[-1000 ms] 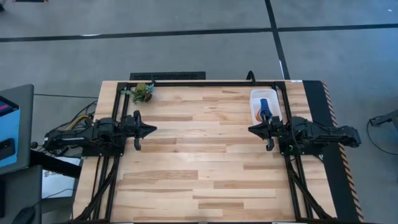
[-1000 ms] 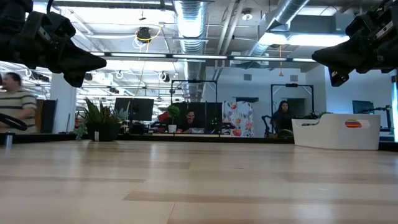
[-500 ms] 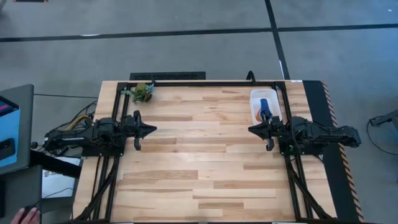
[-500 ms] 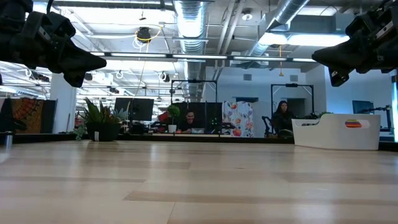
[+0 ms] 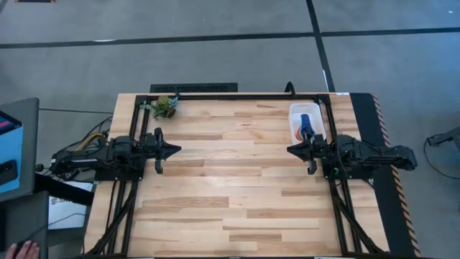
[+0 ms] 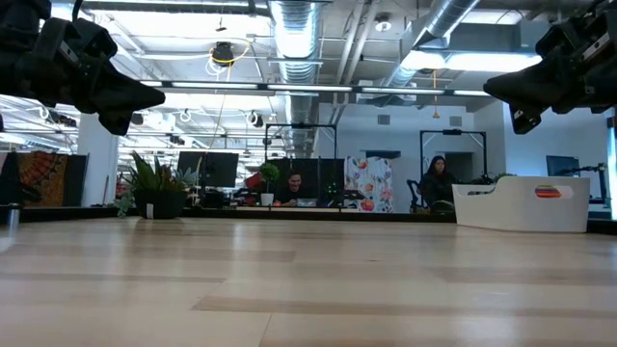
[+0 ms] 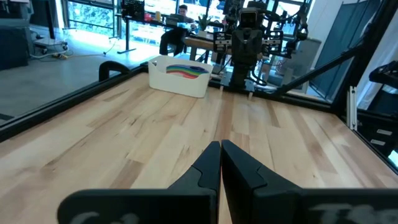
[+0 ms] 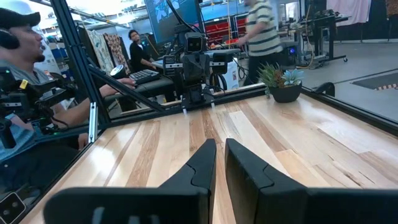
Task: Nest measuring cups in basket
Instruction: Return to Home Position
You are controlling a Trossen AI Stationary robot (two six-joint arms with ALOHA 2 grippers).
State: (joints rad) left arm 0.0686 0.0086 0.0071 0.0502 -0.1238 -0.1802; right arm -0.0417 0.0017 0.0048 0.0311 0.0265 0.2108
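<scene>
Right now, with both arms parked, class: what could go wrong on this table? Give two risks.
The basket lies close to the right hand, so a sideways swing of that arm might knock it and spill the cups. A person's hand shows beside the rig, on the side of the left hand; reaching in could be unsafe if an arm moves.

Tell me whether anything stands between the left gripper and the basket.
Nothing visible does. Only bare table lies between the left gripper and the basket, which holds the cups. The right gripper hangs beside the basket, off that line.
</scene>
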